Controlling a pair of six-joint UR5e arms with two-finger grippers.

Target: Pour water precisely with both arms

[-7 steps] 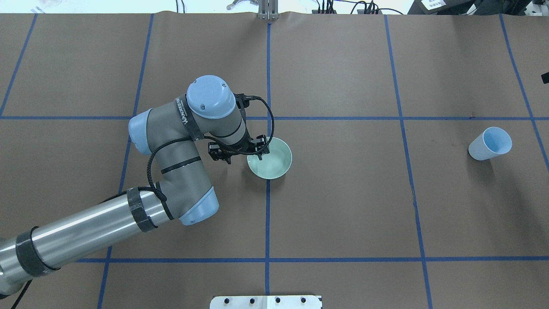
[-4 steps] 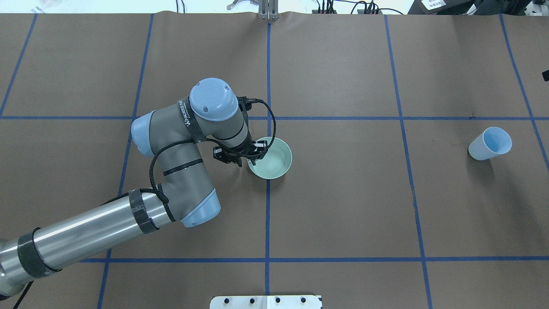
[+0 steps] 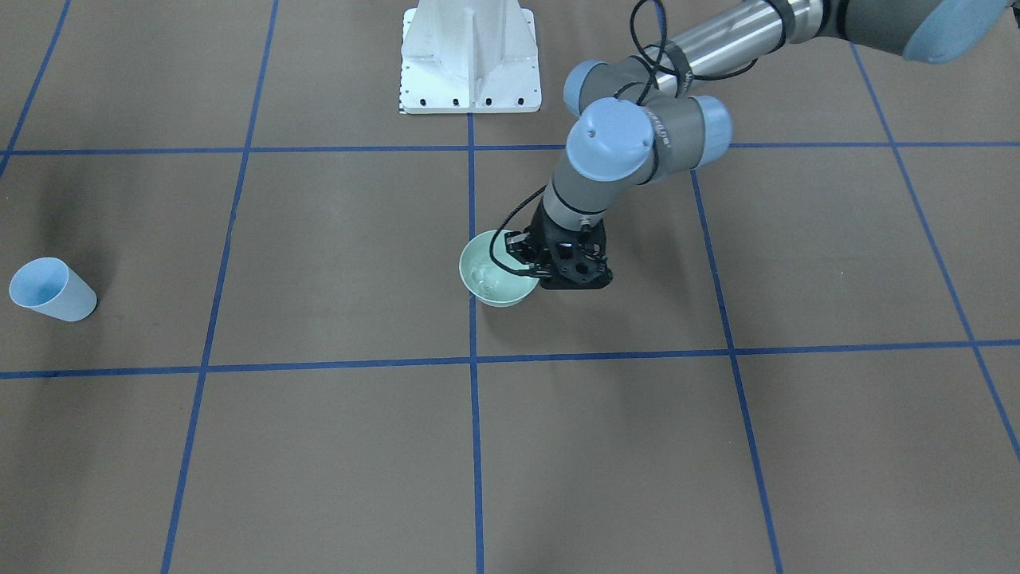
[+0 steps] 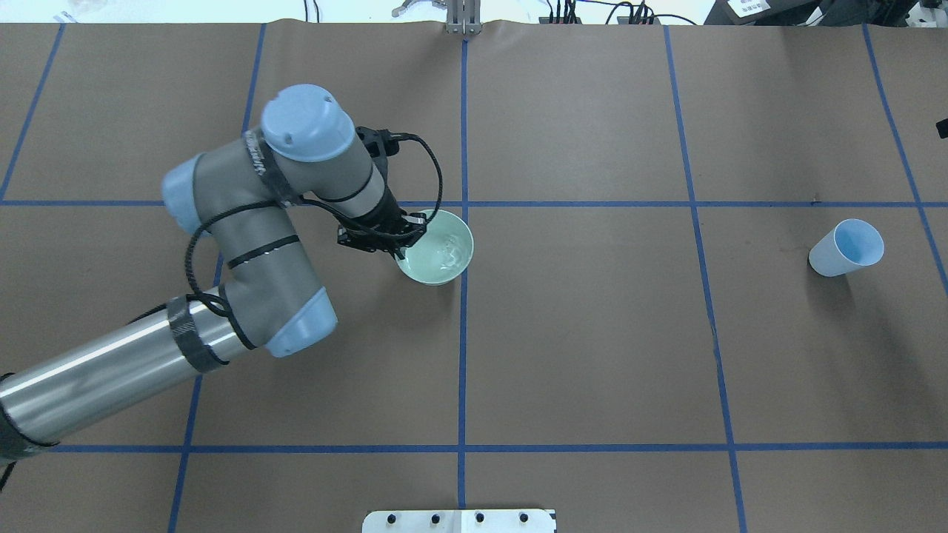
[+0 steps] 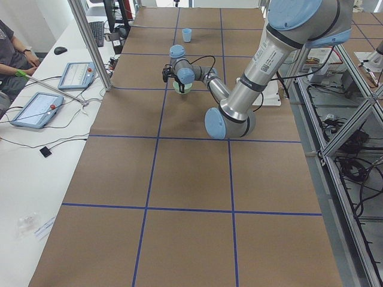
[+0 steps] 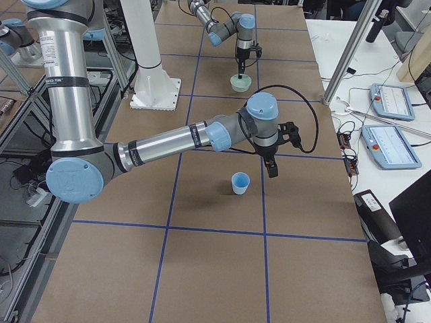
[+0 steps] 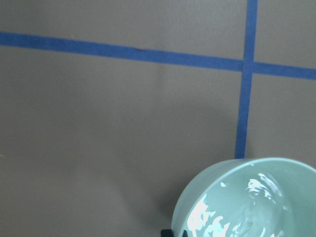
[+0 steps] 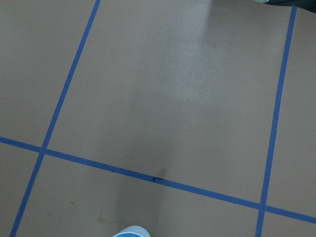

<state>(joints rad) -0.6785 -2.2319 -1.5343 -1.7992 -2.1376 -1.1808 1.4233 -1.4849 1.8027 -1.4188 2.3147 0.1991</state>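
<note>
A pale green bowl (image 4: pixel 437 248) holding water sits left of the table's centre line; the water glints inside the bowl (image 7: pixel 247 202). My left gripper (image 4: pixel 406 240) is shut on its near-left rim, also seen from the front as left gripper (image 3: pixel 532 267) beside the bowl (image 3: pixel 494 281). I cannot tell whether the bowl is off the table. A light blue cup (image 4: pixel 848 248) stands upright and alone at the far right. My right gripper (image 6: pixel 271 169) hangs just beyond the cup (image 6: pixel 240 183), not touching it; I cannot tell whether it is open or shut.
Brown paper with a blue tape grid covers the table (image 4: pixel 592 333). The white pedestal (image 3: pixel 470 56) stands at the robot's edge. Tablets and cables lie on a side bench (image 5: pixel 42 101), where a person sits.
The left gripper has shut on the bowl's rim and carried it left and farther from the robot. The water in it now ripples. The cup has not moved.
</note>
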